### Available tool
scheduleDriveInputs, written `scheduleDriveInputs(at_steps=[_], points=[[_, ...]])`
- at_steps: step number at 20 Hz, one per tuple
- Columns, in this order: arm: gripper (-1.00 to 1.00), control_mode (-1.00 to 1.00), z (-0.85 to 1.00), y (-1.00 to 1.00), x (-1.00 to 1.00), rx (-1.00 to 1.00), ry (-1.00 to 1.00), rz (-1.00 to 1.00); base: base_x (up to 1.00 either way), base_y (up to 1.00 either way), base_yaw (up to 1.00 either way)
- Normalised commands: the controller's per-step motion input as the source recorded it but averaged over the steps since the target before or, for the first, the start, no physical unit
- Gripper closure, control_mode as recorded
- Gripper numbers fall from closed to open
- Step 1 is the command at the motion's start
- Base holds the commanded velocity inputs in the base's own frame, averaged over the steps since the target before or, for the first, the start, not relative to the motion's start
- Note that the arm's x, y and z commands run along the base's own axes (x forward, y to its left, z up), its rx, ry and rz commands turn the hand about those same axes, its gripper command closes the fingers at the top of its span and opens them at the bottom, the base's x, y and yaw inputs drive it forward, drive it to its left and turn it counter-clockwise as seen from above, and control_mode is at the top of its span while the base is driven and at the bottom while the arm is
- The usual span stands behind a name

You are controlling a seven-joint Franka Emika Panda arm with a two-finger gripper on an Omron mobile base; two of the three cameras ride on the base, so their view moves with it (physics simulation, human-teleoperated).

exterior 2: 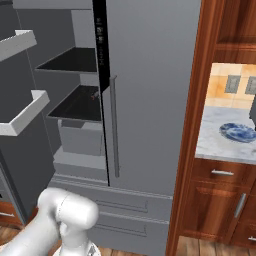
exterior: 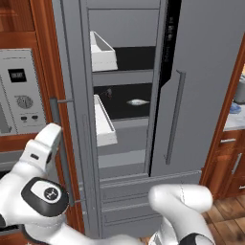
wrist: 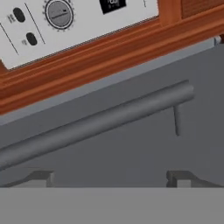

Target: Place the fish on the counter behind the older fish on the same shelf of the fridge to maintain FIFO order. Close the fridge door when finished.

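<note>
The fridge (exterior: 201, 86) has its left door (exterior: 76, 143) swung open and its right door shut. The pale older fish (exterior: 137, 102) lies on the black shelf (exterior: 119, 111) toward its front right. A small dark shape (exterior: 109, 92) that looks like the fish lies at the back of the same shelf (exterior 2: 80, 107), and it appears again as a small dark shape (exterior 2: 95, 94) in the right base view. My gripper (wrist: 111, 179) is open, fingertips (wrist: 43, 177) spread wide just short of the open door's bar handle (wrist: 100, 120). The hand (exterior: 45, 141) sits beside that handle (exterior: 55, 119). The counter (exterior 2: 220, 142) lies to the right.
White door bins (exterior: 103, 52) jut from the open door. An oven control panel (exterior: 19, 91) is set in the wooden cabinet to the left of the door. A blue plate (exterior 2: 239, 132) rests on the counter. Grey drawers (exterior 2: 125, 205) run along the fridge's bottom.
</note>
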Motion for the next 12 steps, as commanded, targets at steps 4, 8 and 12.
scheduleDriveInputs(at_steps=[4, 8, 12], points=[[-1.00, -1.00, -0.37, 0.20, 0.74, -0.02, -0.08, -0.16, 0.00, 0.00, 0.00], [-1.00, -1.00, -0.31, -0.05, 0.99, 0.00, -0.03, -0.10, 0.00, 0.00, 0.00], [-1.00, -1.00, -0.08, -0.45, 0.79, 0.02, -0.03, -0.01, 0.00, 0.00, 0.00]])
